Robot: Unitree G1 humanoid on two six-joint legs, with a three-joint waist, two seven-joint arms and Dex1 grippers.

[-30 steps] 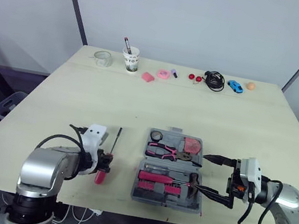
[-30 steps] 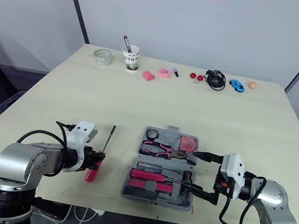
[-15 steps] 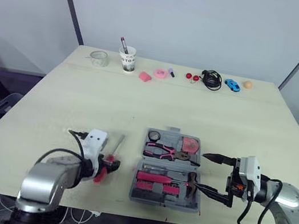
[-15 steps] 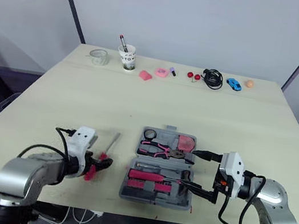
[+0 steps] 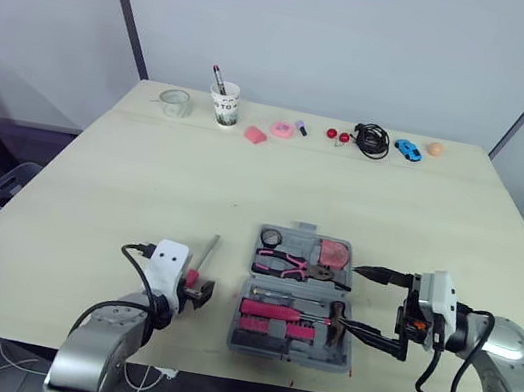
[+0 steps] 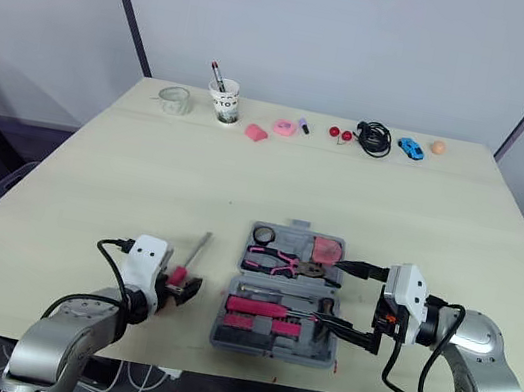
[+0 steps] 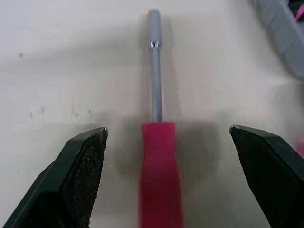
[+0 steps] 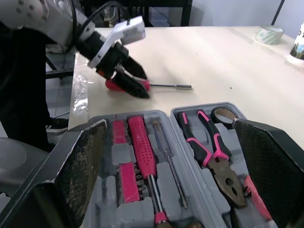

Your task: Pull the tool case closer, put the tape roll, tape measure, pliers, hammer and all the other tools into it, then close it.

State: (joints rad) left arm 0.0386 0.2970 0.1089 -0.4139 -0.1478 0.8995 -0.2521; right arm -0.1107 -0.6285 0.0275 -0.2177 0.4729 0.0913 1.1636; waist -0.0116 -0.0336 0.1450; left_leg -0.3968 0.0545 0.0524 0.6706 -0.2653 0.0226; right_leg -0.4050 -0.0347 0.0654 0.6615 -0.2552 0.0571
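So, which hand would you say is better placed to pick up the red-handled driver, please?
Left: the left hand is open astride the driver; the right hand, also open, is beyond the tool case.

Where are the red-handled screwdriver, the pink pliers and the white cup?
red-handled screwdriver (image 7: 159, 171): left wrist view, on the red handle.
pink pliers (image 8: 219, 161): right wrist view, where the handles meet.
white cup (image 5: 226, 108): left eye view, on its side wall.

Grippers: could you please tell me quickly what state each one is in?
Left gripper: open, straddling the red screwdriver, not gripping it.
Right gripper: open, empty, at the tool case's edge.
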